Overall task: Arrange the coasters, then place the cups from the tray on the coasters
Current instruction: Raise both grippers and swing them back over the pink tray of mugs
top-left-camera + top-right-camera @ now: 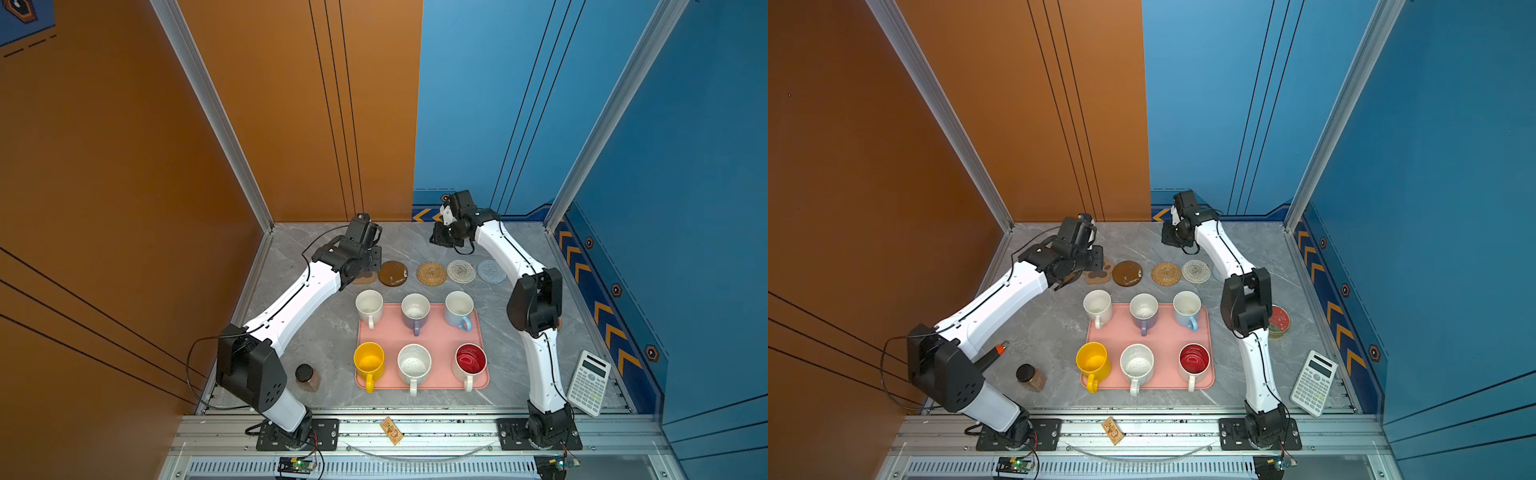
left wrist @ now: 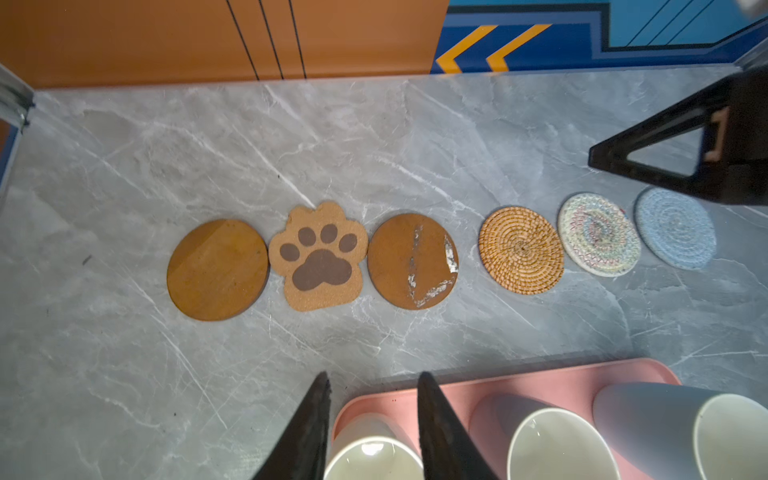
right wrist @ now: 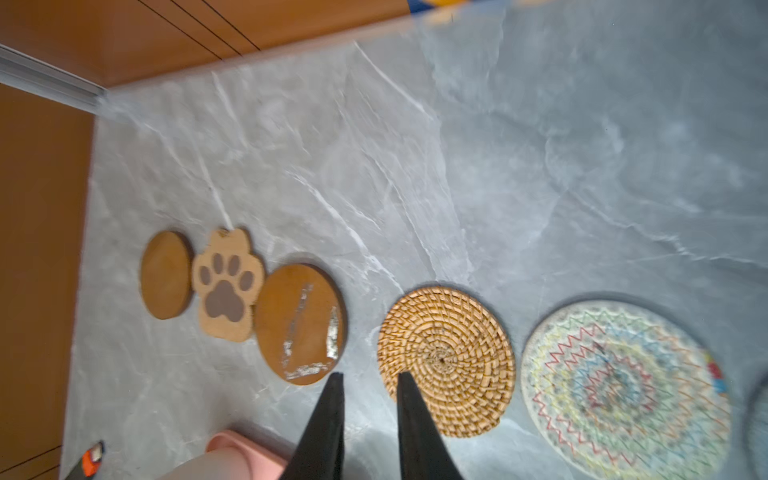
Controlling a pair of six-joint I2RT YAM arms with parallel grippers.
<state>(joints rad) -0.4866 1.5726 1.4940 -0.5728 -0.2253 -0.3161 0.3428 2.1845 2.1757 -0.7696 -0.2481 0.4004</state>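
- Coasters: all six lie flat in one row parallel to the worktop's far edge, between that edge and the tray.
- From the left end: plain brown disc point(image 2: 218, 270), tan paw coaster point(image 2: 318, 257), scratched brown disc point(image 2: 411, 261), rattan round point(image 2: 521, 250), cream woven round point(image 2: 598, 234), blue-grey woven round point(image 2: 675, 228).
- The paw coaster butts against both brown discs. There is a clear gap before the rattan round, and the three woven ones sit just beside each other.
- No cup is on any coaster.
- Pink tray point(image 1: 434, 338) sits mid-worktop, nearer the front edge, with all six mugs upright on it in two rows of three.
- Far row: white mug point(image 1: 369, 305), lavender mug point(image 1: 415, 309), light blue mug point(image 1: 458, 307).
- Front row: yellow mug point(image 1: 368, 359), speckled mug point(image 1: 414, 361), red-inside mug point(image 1: 471, 359).
- Left end effector point(image 2: 374, 376): jaws parted, nothing between them. It hovers over the left end of the coaster row, by the tray's far left corner.
- Right end effector point(image 3: 370, 376): jaws parted, empty, raised over the worktop near the far edge, beyond the woven coasters. Its wrist view is motion-blurred.
- Dark-lidded jar point(image 1: 306, 376) stands near the front left corner.
- Calculator point(image 1: 589, 388) lies near the front right corner.
- Red disc point(image 1: 1279, 320) lies by the right edge, partly hidden behind the right arm.
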